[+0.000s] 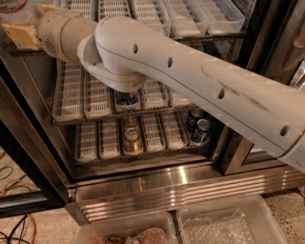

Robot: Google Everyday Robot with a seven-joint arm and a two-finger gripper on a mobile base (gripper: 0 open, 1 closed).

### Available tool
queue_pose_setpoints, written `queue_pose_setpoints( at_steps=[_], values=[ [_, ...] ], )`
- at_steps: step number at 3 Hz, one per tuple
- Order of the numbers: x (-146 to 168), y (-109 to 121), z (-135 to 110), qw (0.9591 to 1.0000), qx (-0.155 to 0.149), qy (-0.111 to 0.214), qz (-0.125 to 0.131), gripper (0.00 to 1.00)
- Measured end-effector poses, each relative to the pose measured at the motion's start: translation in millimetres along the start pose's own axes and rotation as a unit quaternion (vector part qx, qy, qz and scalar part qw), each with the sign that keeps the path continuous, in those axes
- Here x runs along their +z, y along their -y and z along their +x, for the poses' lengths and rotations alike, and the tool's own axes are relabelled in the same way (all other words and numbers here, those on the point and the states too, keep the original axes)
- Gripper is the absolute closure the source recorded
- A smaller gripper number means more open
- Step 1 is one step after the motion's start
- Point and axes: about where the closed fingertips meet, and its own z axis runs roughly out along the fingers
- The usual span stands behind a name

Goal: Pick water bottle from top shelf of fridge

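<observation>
The water bottle (pixel 13 10), clear plastic with a reddish band, shows at the top left corner, partly cut off by the frame edge. My gripper (pixel 20 24) is at the far left end of the white arm, at the left end of the top shelf (pixel 190 19). It is closing on the bottle, with one tan finger (pixel 21 36) pressed against the bottle's lower side; the other finger is mostly hidden. The top shelf's white slotted lanes run across the top of the fridge (pixel 157 183).
A blue Pepsi can (pixel 127 97) stands on the middle rack behind the arm. A gold can (pixel 132 140) and dark cans (pixel 200 129) stand on the lower rack. Dark door frames (pixel 28 157) flank the opening. Clear plastic bins (pixel 219 224) sit on the floor in front.
</observation>
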Motion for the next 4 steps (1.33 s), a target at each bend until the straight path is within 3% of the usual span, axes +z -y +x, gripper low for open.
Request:
queue_pose_setpoints(
  at_steps=[1, 2, 4],
  values=[
    [-0.6, -1.7, 2.9, 1.0000, 0.006, -0.003, 0.002, 0.90],
    [-1.9, -4.1, 5.4, 0.9999, 0.012, -0.008, 0.002, 1.00],
    [-6.1, -7.6, -20.6, 0.9999, -0.010, 0.001, -0.005, 1.00]
  ],
)
